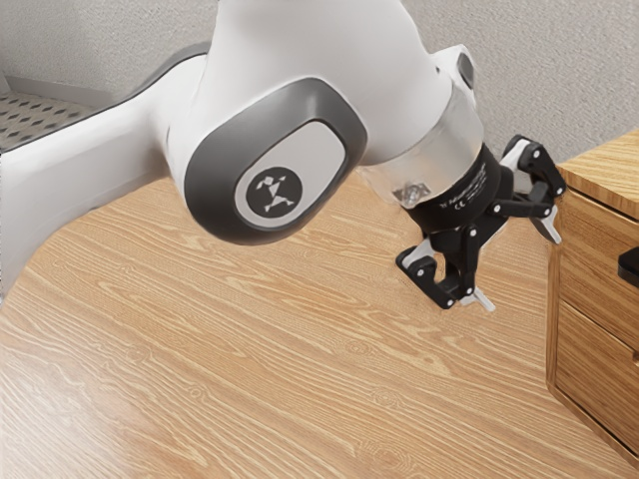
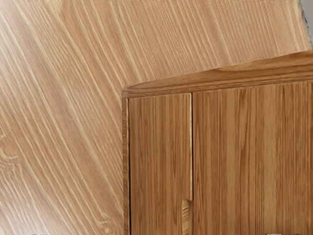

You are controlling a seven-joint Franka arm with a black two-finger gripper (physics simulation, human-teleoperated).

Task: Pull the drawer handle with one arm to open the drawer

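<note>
A wooden drawer cabinet stands on the table at the exterior view's right edge, with an upper drawer front and a lower one. A dark handle juts from the upper front at the frame's edge. My black gripper hangs open just off the cabinet's front corner, fingers spread wide, nothing between them and touching nothing. In the wrist view the cabinet front faces the hand, two panels split by a thin seam. A small notch is cut into the panel edge at that seam.
The wooden tabletop stretches across the exterior view's left and front. A grey textured wall rises behind. A light tiled floor with dark diamonds lies at the far left, behind my arm's base.
</note>
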